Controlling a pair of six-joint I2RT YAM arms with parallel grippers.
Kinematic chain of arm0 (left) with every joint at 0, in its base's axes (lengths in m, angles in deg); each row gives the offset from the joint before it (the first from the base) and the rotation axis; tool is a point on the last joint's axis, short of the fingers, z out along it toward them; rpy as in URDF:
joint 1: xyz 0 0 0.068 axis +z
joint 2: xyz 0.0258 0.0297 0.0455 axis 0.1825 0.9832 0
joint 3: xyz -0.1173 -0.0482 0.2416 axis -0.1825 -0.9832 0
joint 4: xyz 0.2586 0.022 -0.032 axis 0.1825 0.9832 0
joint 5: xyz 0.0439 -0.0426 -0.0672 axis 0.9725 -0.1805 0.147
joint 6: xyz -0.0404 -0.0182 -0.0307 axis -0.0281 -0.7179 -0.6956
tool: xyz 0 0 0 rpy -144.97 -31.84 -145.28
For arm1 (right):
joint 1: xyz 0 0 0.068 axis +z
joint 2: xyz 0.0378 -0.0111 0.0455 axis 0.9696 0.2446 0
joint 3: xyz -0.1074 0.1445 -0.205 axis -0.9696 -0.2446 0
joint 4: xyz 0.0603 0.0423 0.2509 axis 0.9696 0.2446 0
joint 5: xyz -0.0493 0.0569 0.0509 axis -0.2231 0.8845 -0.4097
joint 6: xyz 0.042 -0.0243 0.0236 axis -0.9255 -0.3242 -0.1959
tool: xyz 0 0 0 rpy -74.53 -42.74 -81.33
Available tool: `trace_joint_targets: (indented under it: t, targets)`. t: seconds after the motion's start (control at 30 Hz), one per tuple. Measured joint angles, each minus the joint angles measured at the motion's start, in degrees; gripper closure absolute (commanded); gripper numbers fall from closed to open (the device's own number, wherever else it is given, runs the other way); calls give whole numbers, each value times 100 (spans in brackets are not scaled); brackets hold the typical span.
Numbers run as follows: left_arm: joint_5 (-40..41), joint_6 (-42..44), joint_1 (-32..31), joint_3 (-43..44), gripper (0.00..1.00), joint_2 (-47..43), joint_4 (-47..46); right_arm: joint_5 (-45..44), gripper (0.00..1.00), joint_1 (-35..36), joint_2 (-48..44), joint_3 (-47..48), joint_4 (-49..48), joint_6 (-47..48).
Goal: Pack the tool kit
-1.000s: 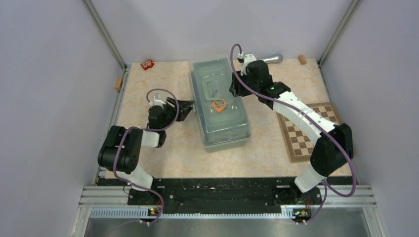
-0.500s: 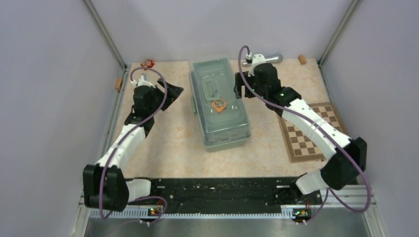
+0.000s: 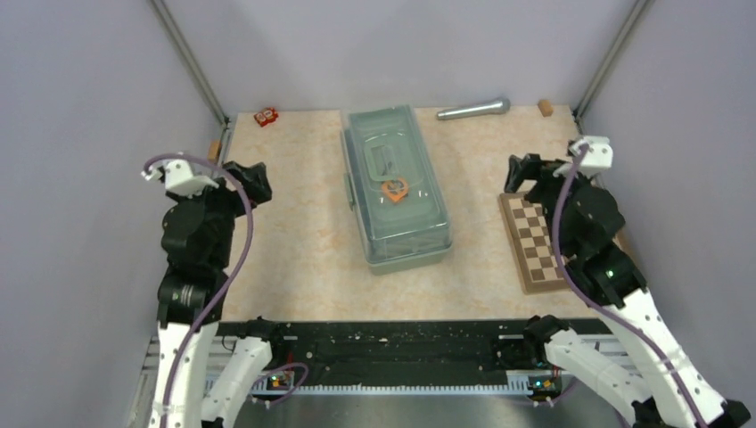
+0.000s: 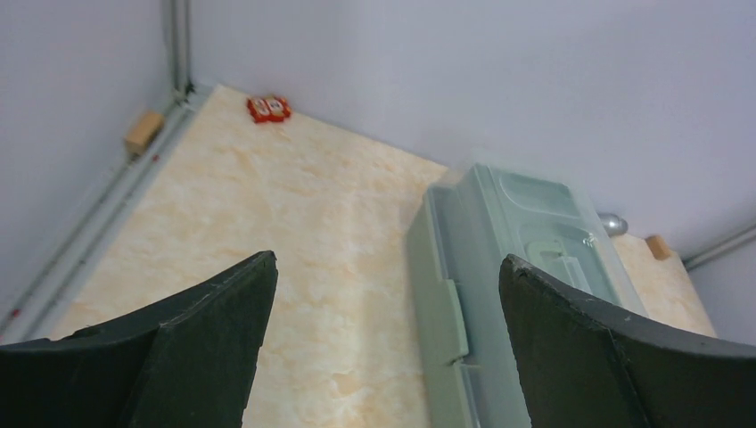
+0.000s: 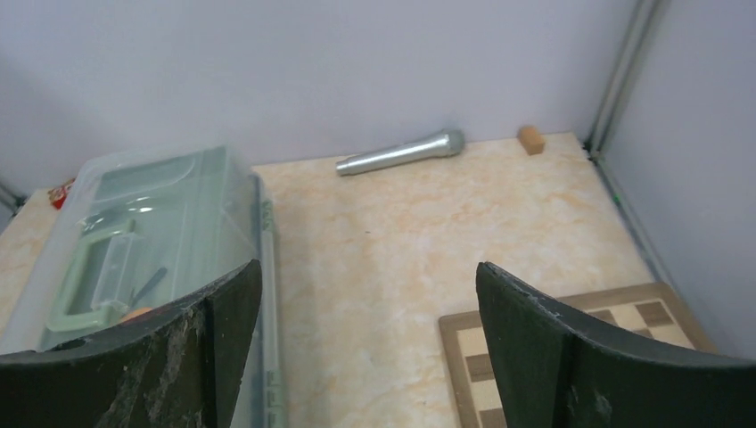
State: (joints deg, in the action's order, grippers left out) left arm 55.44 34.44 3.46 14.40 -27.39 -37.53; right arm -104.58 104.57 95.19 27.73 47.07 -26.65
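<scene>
The toolbox sat in the middle of the table, long side running away from me, and it had not shifted from where it was a second earlier. Its clear lid was down, and through it I could see the handle and an orange tool inside, though I could not tell which tool it was.

What had changed was the arms. A second before, the left gripper was right against the toolbox's left side and the right gripper hung over the far right part of the lid. Now both had pulled well clear, the left one off to the left of the toolbox and the right one to its right, above the far edge of the chessboard.

On both wrist cameras the jaws stood spread wide with nothing between them.

Beyond the toolbox's far right corner lay the metal cylinder; a small red object sat off its far left corner.
</scene>
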Motion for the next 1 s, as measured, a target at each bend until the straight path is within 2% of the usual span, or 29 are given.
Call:
trace_joint_targets:
  t: [0.2, 0.43, 0.67, 1.0]
  targets:
    - [667, 723, 0, 236, 1, -962, 341, -745, 1, -2, -1484, -970, -424, 450]
    - [1377, 1154, 0, 245, 1, -1893, 494, -1226, 1, -2, -2660, -1547, -1003, 1154]
    - [2050, 1283, 0, 170, 1, -2592, 407, -1342, 1, -2, -3143, -1917, -1416, 1510]
    - [2444, 1248, 0, 22, 1, -2743, 407, -1344, 1, -2, -3259, -2000, -1707, 1755]
